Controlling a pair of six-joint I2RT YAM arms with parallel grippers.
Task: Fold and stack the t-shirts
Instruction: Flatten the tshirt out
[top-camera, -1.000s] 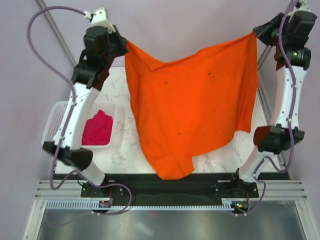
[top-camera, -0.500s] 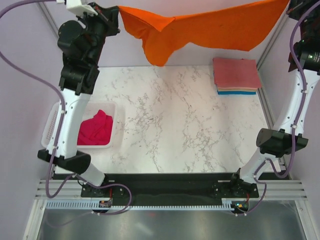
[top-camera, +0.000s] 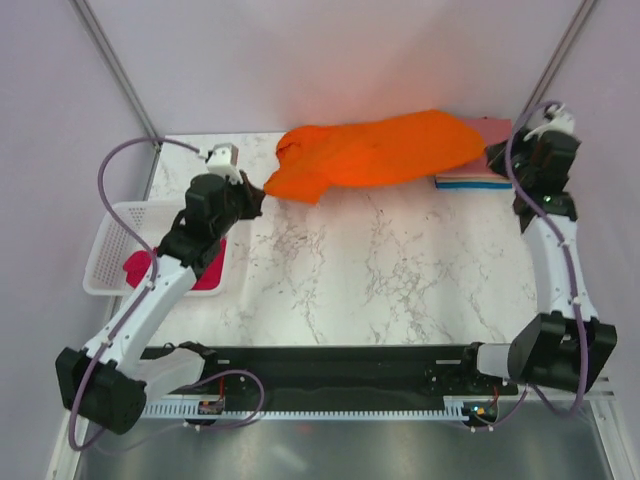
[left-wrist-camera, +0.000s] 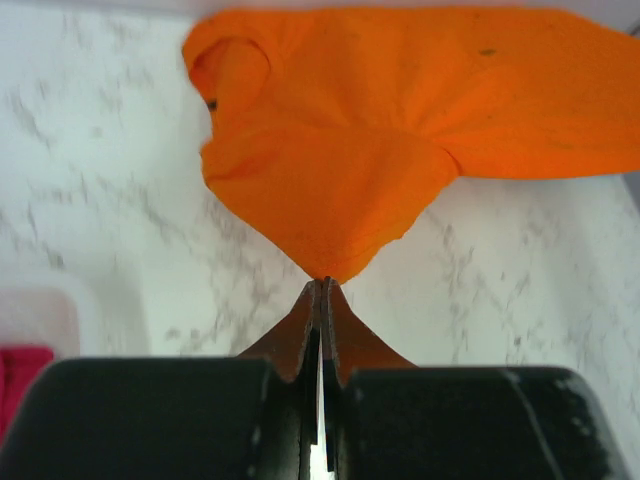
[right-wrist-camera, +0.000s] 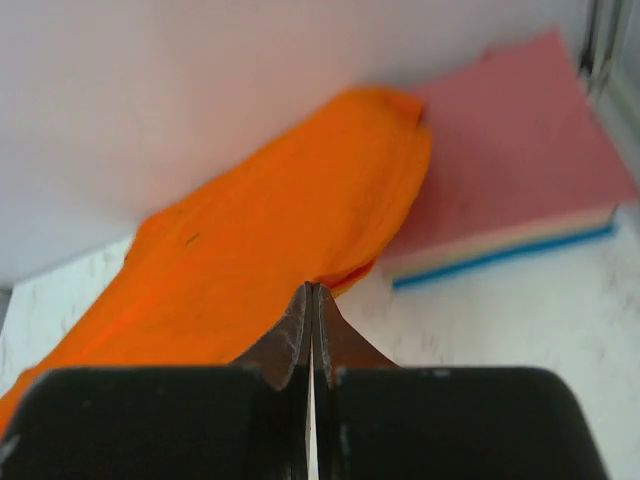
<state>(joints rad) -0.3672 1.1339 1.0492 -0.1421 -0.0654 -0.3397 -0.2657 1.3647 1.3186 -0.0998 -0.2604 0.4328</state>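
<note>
The bright orange t-shirt (top-camera: 375, 152) hangs in the air between my grippers, swung toward the back of the table. My left gripper (top-camera: 258, 196) is shut on its left corner (left-wrist-camera: 325, 262), high over the marble. My right gripper (top-camera: 494, 158) is shut on its right edge (right-wrist-camera: 335, 268), beside the folded stack (top-camera: 496, 168). The orange cloth hides the stack's left part. The stack shows a salmon-pink top (right-wrist-camera: 520, 150) with peach and blue layers under it. The magenta-pink shirt (top-camera: 138, 266) lies in the basket, mostly hidden by my left arm.
A white mesh basket (top-camera: 112, 240) stands at the table's left edge. Metal frame posts rise at both back corners, and a pale wall stands close behind the shirt. White marble table (top-camera: 380, 270) extends toward the arm bases.
Both grippers have come down but are still high over the table, and the orange shirt went from hanging spread to being swung toward the back in the air.
</note>
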